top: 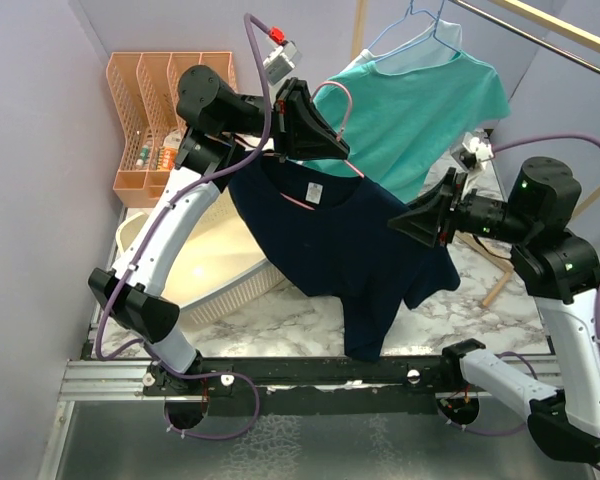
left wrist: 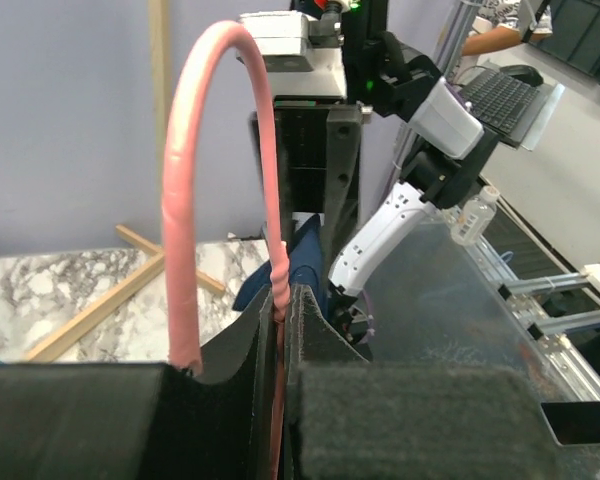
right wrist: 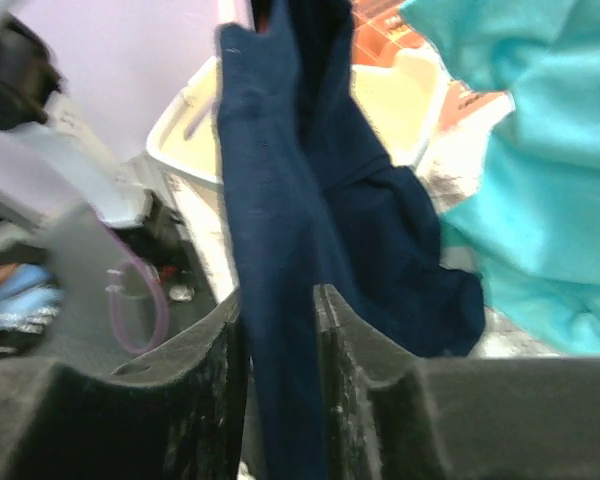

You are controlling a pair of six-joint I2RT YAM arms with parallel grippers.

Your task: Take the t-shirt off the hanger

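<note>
A navy t-shirt (top: 350, 250) hangs on a pink hanger (top: 342, 108) held up over the middle of the table. My left gripper (top: 302, 130) is shut on the hanger's neck just under the hook; in the left wrist view the pink hanger (left wrist: 180, 200) arches up out of the closed gripper (left wrist: 280, 295). My right gripper (top: 412, 218) is at the shirt's right shoulder. In the right wrist view a fold of the navy t-shirt (right wrist: 280, 230) runs between the slightly parted jaws of that gripper (right wrist: 280, 300).
A teal t-shirt (top: 420, 110) hangs on a light blue hanger from the rack rail (top: 560, 30) at the back right. A cream basin (top: 210, 270) lies under the left arm, with an orange organizer (top: 145, 110) behind it. A wooden stick (top: 500, 285) lies at right.
</note>
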